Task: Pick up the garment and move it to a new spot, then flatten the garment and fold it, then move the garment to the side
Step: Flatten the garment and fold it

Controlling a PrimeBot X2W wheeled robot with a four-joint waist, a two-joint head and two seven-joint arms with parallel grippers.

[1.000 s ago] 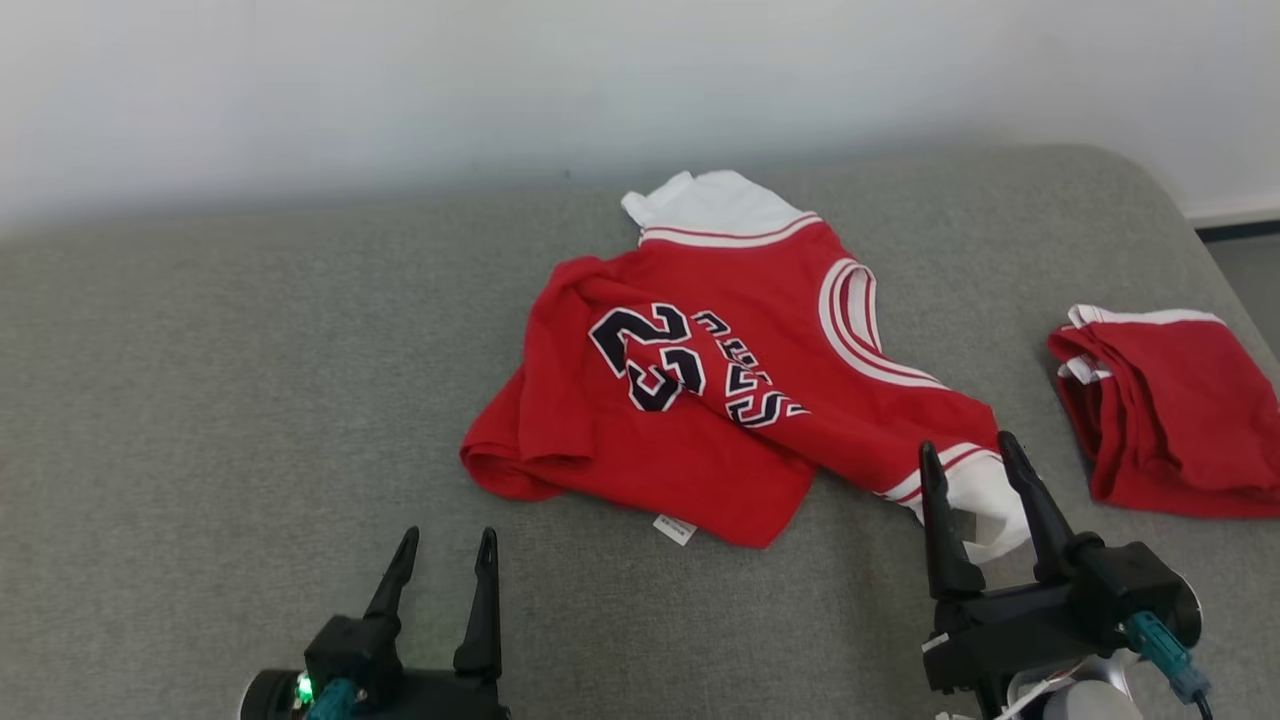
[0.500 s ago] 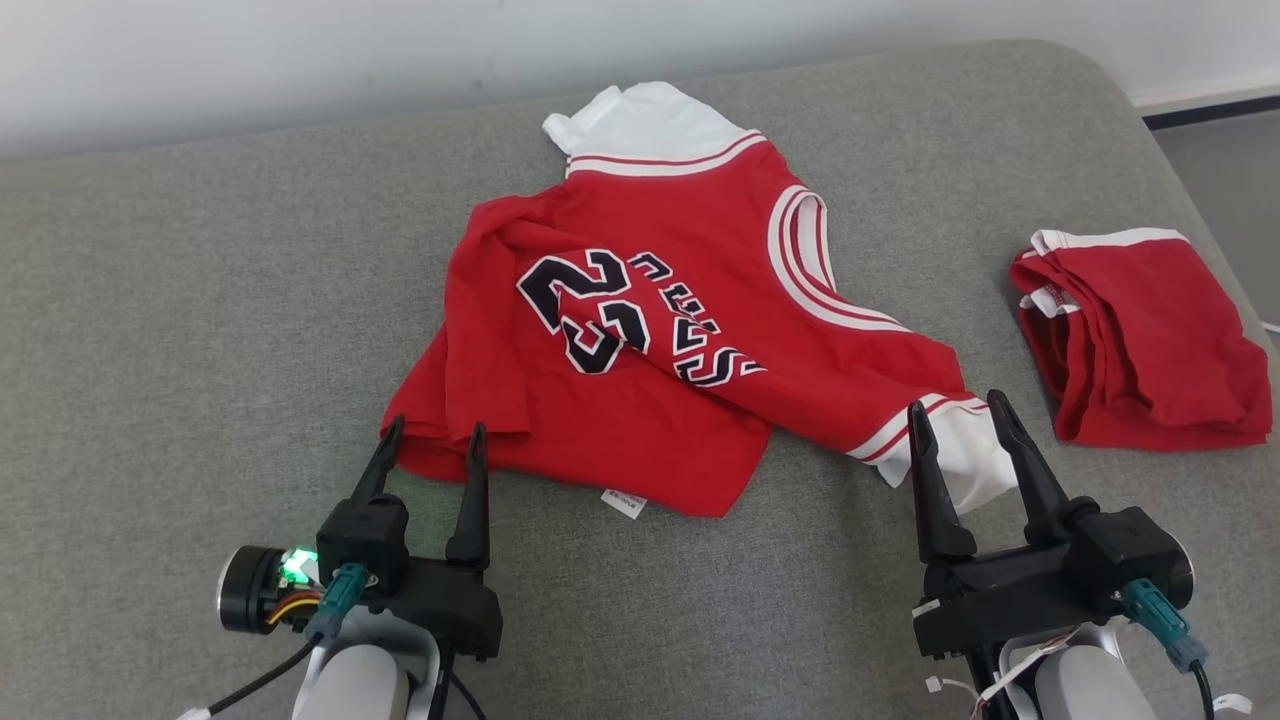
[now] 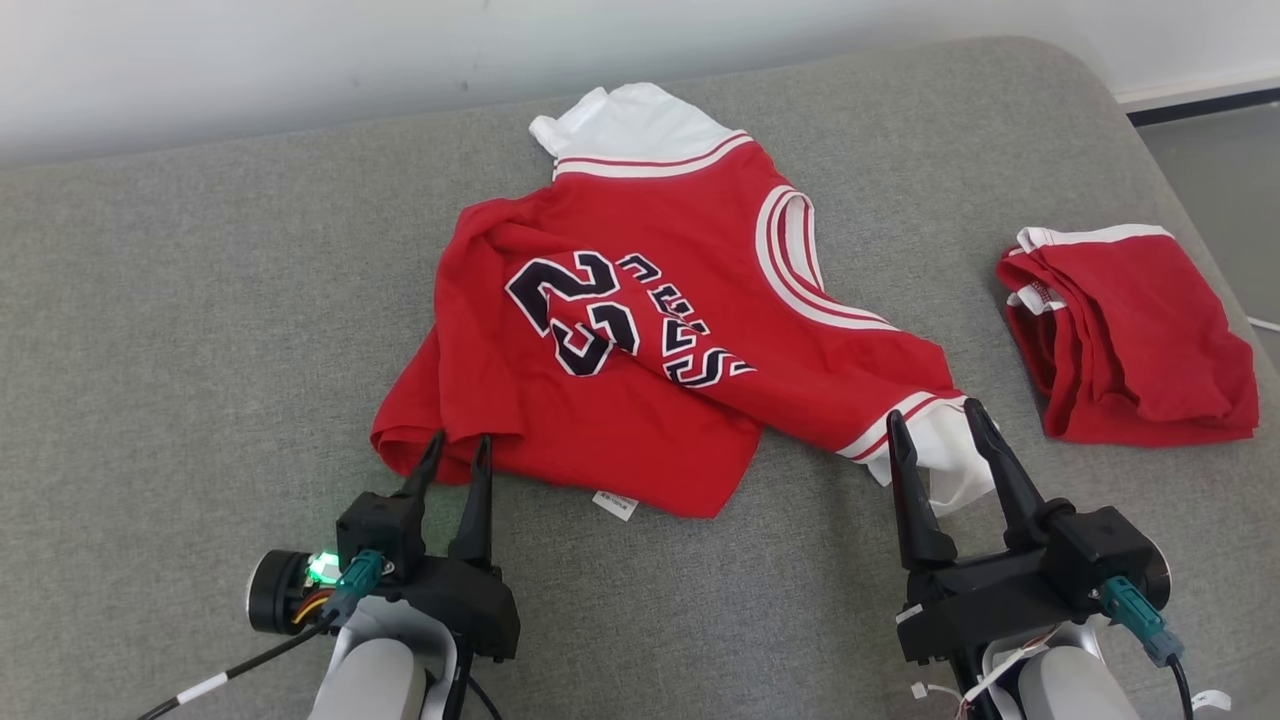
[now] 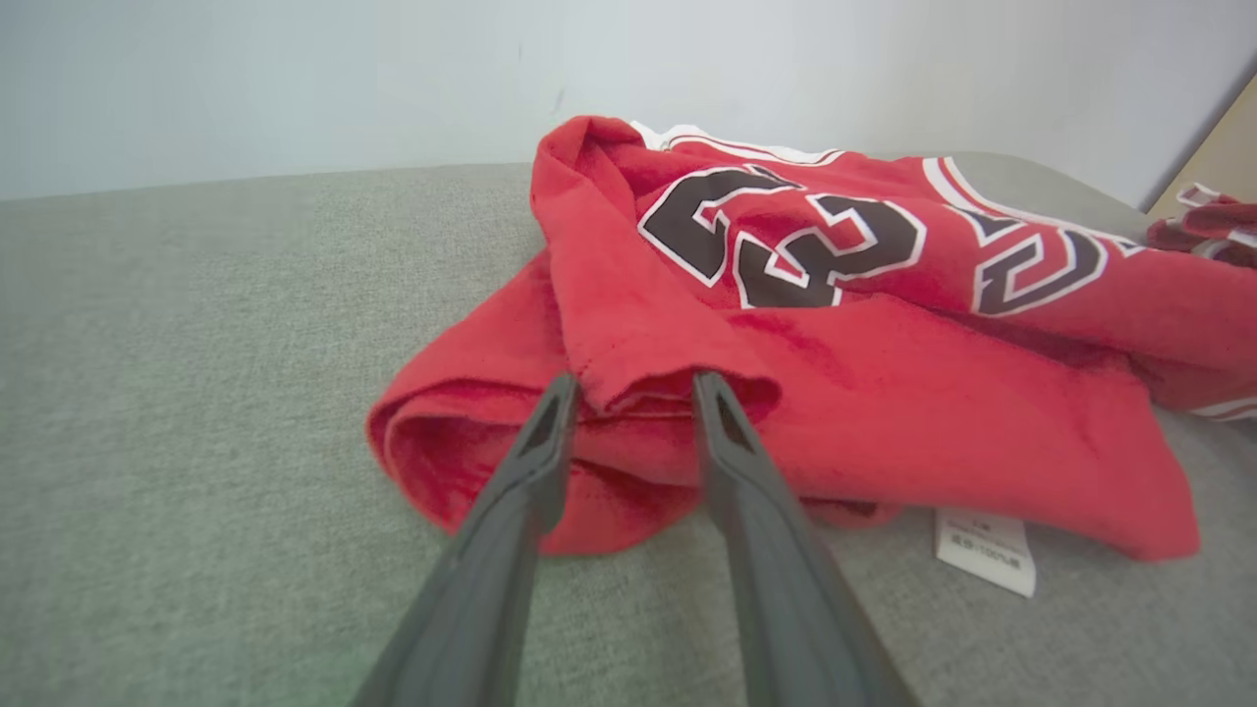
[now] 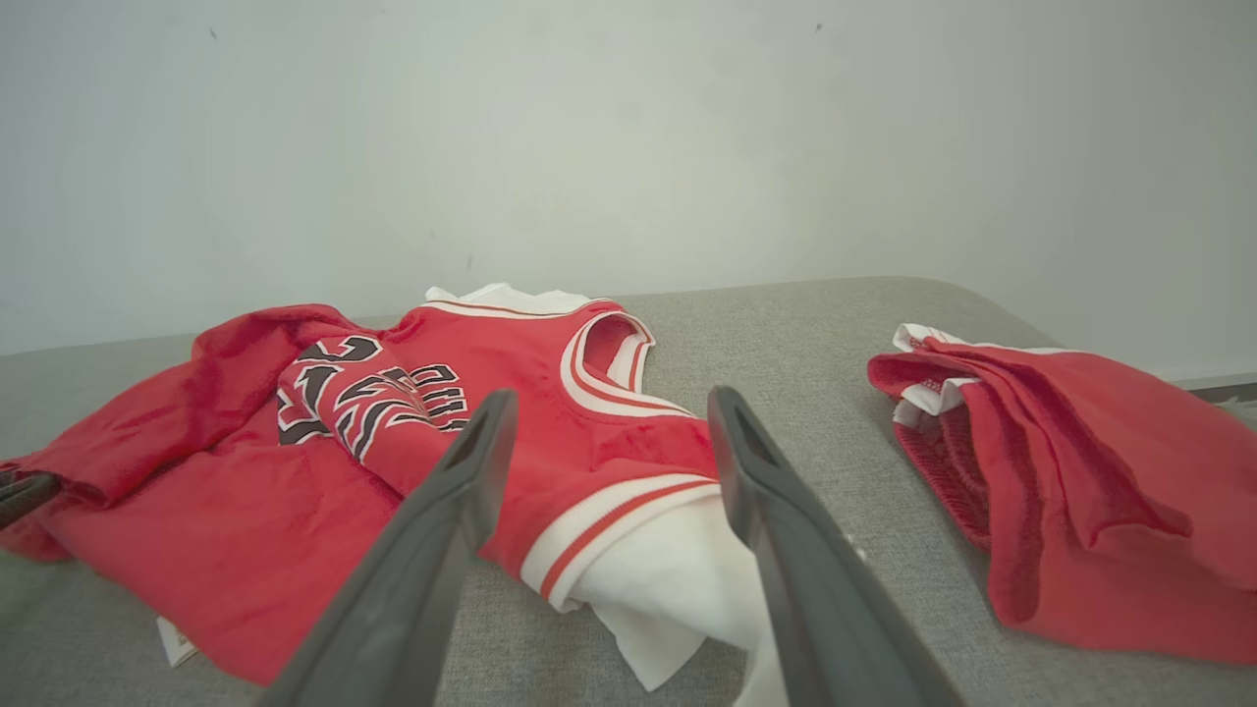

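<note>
The garment point(image 3: 690, 420) is a red jersey with a black "23", white trim and white sleeves, lying crumpled on the grey cushion point(image 3: 200, 350). My left gripper point(image 3: 460, 440) is at its near-left hem. In the left wrist view the garment point(image 4: 884, 393) has a raised fold of hem between my left gripper's point(image 4: 633, 388) two fingers, which stand narrowed but still apart. My right gripper point(image 3: 932, 410) is open, its fingers on either side of the white sleeve point(image 3: 940, 460) at the jersey's near-right end. The right wrist view has the same sleeve point(image 5: 668, 579) between the fingers of my right gripper point(image 5: 611, 395).
A second red garment point(image 3: 1130, 330) with white trim lies bunched at the cushion's right side, close to the rounded right edge; it is also in the right wrist view point(image 5: 1080, 471). A pale wall point(image 3: 300, 60) runs behind. A white label point(image 3: 615, 505) sticks out from the jersey's near hem.
The head camera has tilted down and shifted. My left gripper has moved forward onto the jersey's near-left hem and its jaws have narrowed. My right gripper stays open at the white sleeve.
</note>
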